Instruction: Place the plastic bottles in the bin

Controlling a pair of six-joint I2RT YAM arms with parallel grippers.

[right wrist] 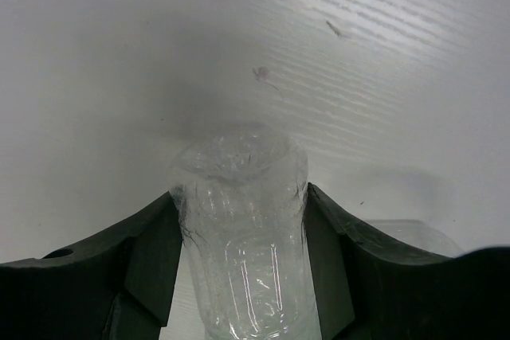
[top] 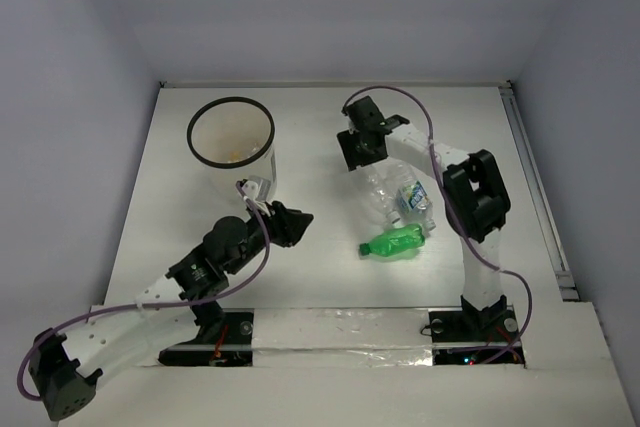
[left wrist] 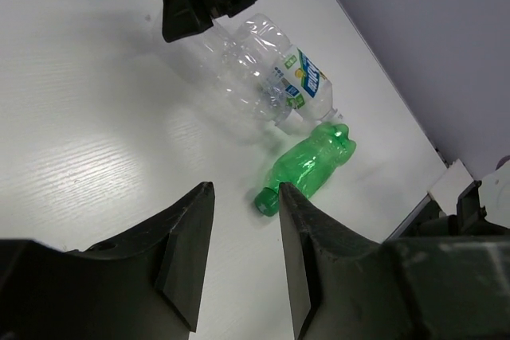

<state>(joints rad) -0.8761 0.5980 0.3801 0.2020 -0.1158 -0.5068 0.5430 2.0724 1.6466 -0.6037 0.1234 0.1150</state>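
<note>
The right gripper (top: 362,157) clasps a clear bottle (right wrist: 239,220) by its base, right of the white bin (top: 191,134), apparently to carry it there, while the left gripper (left wrist: 245,193) hangs part-open and empty.

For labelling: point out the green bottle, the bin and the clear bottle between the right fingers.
green bottle (left wrist: 311,163): left wrist view, mid-body.
bin (top: 232,99): top view, black rim.
clear bottle (right wrist: 239,197): right wrist view, near its end.

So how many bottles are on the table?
3: one clear bottle in the right hand, a labelled bottle beside it, the green bottle nearer the arms. The bin may hide more.
</note>
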